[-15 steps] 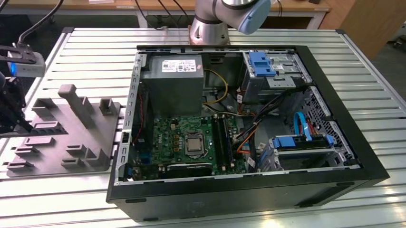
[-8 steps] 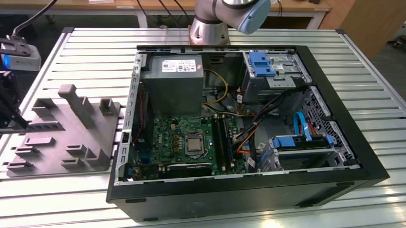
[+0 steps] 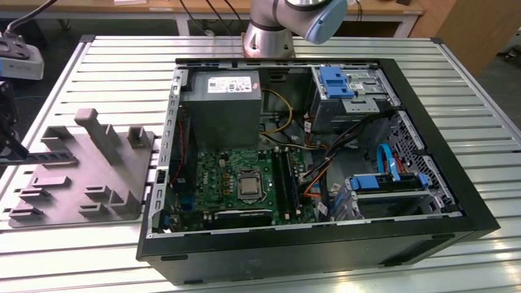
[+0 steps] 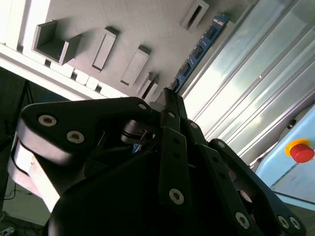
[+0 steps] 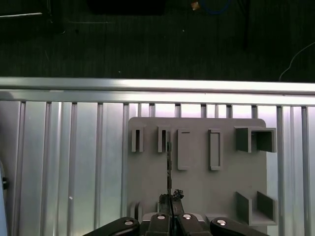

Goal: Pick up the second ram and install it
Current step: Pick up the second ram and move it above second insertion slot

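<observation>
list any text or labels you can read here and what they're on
None can be read.
White sticker on the power supply: print too small to read.
Blue ram stick: chip markings too small to read.
Red button: no wording seen.

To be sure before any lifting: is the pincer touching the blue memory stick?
Touching. In the second wrist view the pincer grips one end of the blue memory stick.
</observation>
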Controlling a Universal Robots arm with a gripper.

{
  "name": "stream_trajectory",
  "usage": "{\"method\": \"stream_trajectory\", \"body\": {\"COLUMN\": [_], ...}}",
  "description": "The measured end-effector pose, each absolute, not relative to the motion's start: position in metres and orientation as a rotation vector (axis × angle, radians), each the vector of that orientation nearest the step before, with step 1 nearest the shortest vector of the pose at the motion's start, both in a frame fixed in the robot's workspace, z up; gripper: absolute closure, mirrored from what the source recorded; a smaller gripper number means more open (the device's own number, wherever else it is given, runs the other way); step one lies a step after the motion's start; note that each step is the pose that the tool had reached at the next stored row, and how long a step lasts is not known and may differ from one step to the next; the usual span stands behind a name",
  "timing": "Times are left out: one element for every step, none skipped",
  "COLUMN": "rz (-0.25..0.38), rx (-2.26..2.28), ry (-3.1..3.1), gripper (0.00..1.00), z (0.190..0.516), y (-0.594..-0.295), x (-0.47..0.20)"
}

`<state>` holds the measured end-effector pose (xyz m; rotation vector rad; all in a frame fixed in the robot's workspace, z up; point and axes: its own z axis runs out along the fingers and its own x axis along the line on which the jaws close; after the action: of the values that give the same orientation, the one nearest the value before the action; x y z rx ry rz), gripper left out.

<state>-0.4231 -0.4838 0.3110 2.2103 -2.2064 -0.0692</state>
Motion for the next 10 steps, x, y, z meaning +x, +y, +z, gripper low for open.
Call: {"method": "stream_trajectory", "body": {"rz": [-0.069, -0.069, -0.069, -0.069, -0.069, -0.069, -0.069, -0.069, -0.069, -0.069], "rx": [2.21, 2.21, 2.21, 2.21, 2.21, 2.21, 2.21, 2.21, 2.21, 2.21], "ry": [-2.207, -2.207, -2.207, -2.206, -2.206, -2.206, -2.206, -2.207, -2.207, -2.206], "gripper": [0.89, 0.89, 0.89, 0.89, 0.89, 0.89, 0.89, 0.89, 0.89, 0.89], "z": [0.313, 0.315, 0.318, 0.32, 0.323, 0.325, 0.327, 0.328, 0.33, 0.331], "y": [-0.484, -0.484, -0.484, -0.484, -0.484, -0.484, -0.484, -0.484, -0.484, -0.484], "x": [-0.423, -0.423, -0.423, -0.423, -0.423, -0.423, -0.423, -0.423, -0.423, -0.423]}}
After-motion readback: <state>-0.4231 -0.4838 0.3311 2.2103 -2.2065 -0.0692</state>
